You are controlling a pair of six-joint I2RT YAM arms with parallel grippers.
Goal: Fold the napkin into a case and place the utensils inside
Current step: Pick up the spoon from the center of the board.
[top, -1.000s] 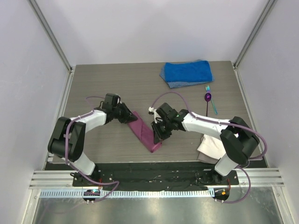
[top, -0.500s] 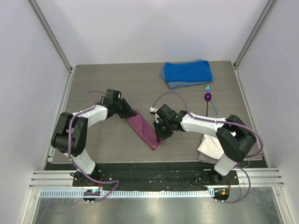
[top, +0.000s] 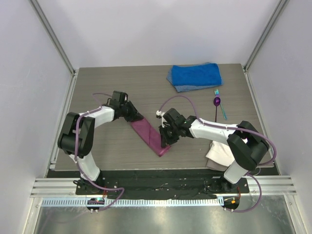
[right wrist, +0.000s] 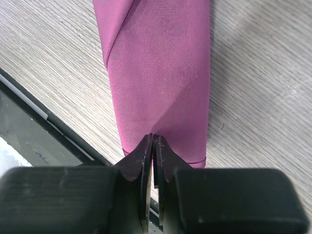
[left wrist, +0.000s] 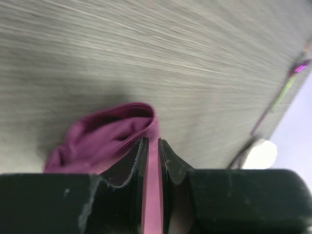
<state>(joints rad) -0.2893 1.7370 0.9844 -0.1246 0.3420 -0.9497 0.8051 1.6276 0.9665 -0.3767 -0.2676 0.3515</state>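
Observation:
The magenta napkin (top: 148, 135) lies folded as a narrow slanted strip, the case, on the grey table. My left gripper (top: 135, 117) is shut on its far left end; the left wrist view shows the cloth (left wrist: 107, 136) bunched ahead of the left gripper (left wrist: 152, 141) and pinched between the jaws. My right gripper (top: 165, 140) sits near the strip's near end. In the right wrist view the right gripper (right wrist: 154, 138) is shut over the napkin (right wrist: 161, 73), which lies smooth under the tips. The purple spoon (top: 217, 101) and teal fork (top: 222, 110) lie together at the back right.
A thick blue towel (top: 195, 76) lies at the back right of the table. A white cloth (top: 219, 153) sits by the right arm's base. The table's near edge (right wrist: 63, 131) runs just in front of the strip's near end.
My left gripper has moved a little toward the back at the napkin's far end. My right gripper's jaws have closed further at the near end.

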